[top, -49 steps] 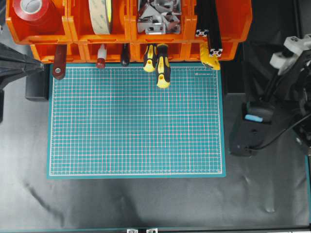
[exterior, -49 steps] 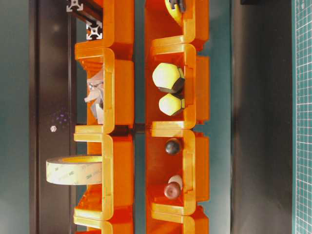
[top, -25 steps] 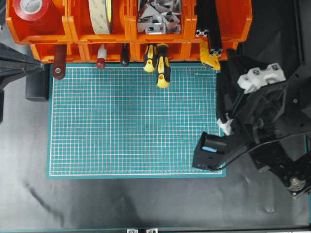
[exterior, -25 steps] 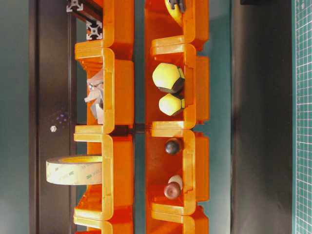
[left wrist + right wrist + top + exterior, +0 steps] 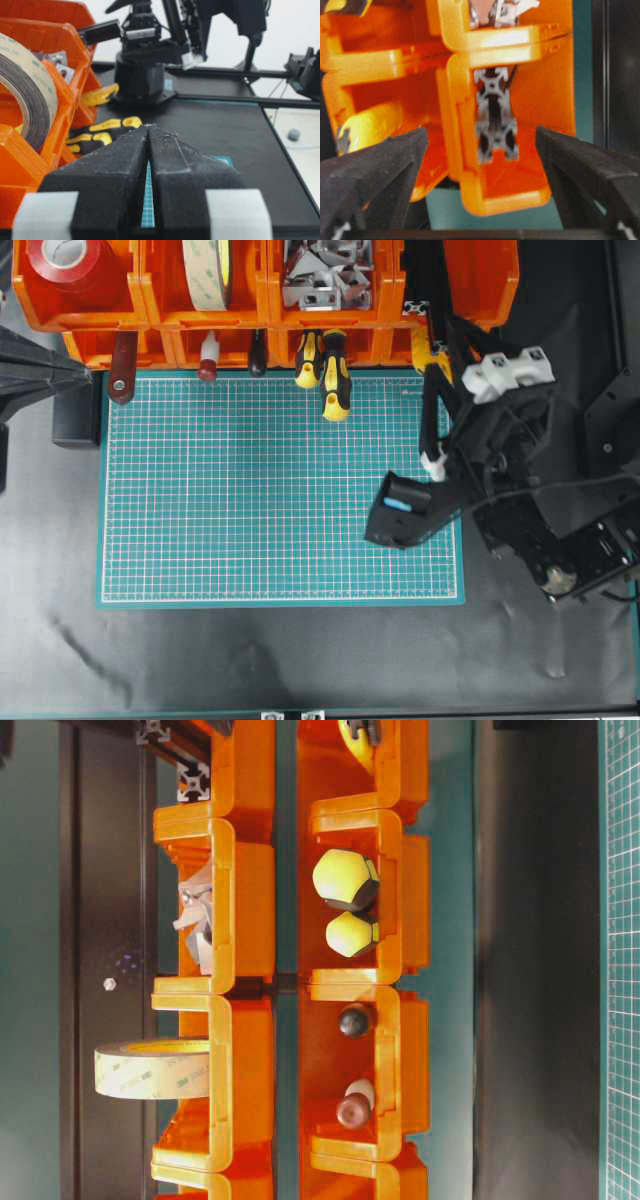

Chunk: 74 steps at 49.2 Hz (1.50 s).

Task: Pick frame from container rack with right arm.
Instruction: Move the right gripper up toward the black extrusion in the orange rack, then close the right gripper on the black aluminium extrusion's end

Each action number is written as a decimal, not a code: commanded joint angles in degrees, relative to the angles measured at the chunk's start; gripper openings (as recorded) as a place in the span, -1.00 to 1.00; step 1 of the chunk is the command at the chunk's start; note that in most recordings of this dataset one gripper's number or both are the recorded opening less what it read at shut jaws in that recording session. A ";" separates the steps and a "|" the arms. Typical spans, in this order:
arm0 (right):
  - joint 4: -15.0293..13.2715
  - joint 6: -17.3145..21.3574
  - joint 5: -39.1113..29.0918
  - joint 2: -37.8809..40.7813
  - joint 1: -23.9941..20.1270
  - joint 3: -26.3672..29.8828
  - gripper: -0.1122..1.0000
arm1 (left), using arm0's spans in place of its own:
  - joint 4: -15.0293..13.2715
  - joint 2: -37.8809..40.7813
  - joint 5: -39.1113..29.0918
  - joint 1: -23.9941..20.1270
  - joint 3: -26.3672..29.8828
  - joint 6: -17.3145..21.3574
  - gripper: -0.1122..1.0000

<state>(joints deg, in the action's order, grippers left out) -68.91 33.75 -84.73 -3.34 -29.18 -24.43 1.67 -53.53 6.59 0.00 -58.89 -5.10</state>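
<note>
Two black frame bars (image 5: 424, 275) lie in the right upper bin of the orange container rack (image 5: 490, 285). Their silvery slotted ends (image 5: 493, 117) show stacked one above the other in the right wrist view, and again from table level (image 5: 193, 782). My right gripper (image 5: 441, 345) is open just in front of that bin. In its own view the right gripper (image 5: 481, 132) points at the bar ends, its black fingers (image 5: 375, 165) spread wide on either side, touching nothing. The left gripper (image 5: 149, 129) is shut and empty at the mat's left edge (image 5: 92, 375).
The green cutting mat (image 5: 260, 490) lies under the right wrist. Yellow-and-black screwdrivers (image 5: 330, 375) stick out of a lower bin, and a yellow handle (image 5: 432, 365) lies under the right fingers. Other bins hold red tape (image 5: 65, 260), a tape roll (image 5: 205, 270) and metal brackets (image 5: 325, 280).
The right arm has swung in from the right edge over the mat's right side, up to the rack's right bin. Its jaws have spread wider. The left arm has not moved.
</note>
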 commanded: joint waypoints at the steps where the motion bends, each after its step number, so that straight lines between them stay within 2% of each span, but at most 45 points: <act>1: -1.14 0.18 1.14 -0.26 1.41 0.53 0.69 | 0.18 0.26 0.35 -0.18 1.58 -0.18 -0.78; 12: -1.23 0.18 4.39 -0.26 4.31 -1.23 0.69 | 0.18 0.18 0.35 -0.18 1.67 -0.18 -0.78; 31: -1.23 0.26 5.36 -0.18 5.19 -2.11 0.63 | 0.18 0.26 0.26 -0.26 1.58 -0.18 -0.78; 36: -1.14 0.09 5.10 -0.26 5.19 -2.20 0.48 | 0.18 0.26 0.26 -0.35 1.58 -0.18 -0.78; 43: -1.14 -0.09 3.96 -0.18 4.66 -2.11 0.03 | 0.18 0.18 0.26 -0.26 1.58 -0.18 -0.78; 57: -1.23 -0.26 0.53 -0.26 2.64 -0.97 0.03 | 0.18 0.18 0.26 -0.26 1.67 -0.18 -0.78; 63: -1.85 -0.88 -3.34 -0.53 1.14 0.09 0.03 | 0.18 0.00 0.35 -0.26 1.67 -0.18 -0.78; 64: -2.20 -0.97 -4.13 -0.70 0.79 0.26 0.01 | 0.18 0.00 0.26 -0.26 1.58 -0.18 -0.78; 68: -3.96 -1.85 -7.47 -1.23 -0.79 0.97 -0.37 | 0.09 -0.09 0.26 -0.26 1.67 -0.26 -0.78; 74: -6.24 -3.34 -10.99 -2.64 -3.43 2.64 -0.36 | 0.18 -0.09 0.26 -0.26 1.67 -0.26 -0.78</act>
<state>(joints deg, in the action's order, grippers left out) -73.21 30.76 -92.81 -3.69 -30.85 -24.26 1.67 -53.79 6.59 -0.18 -58.89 -5.10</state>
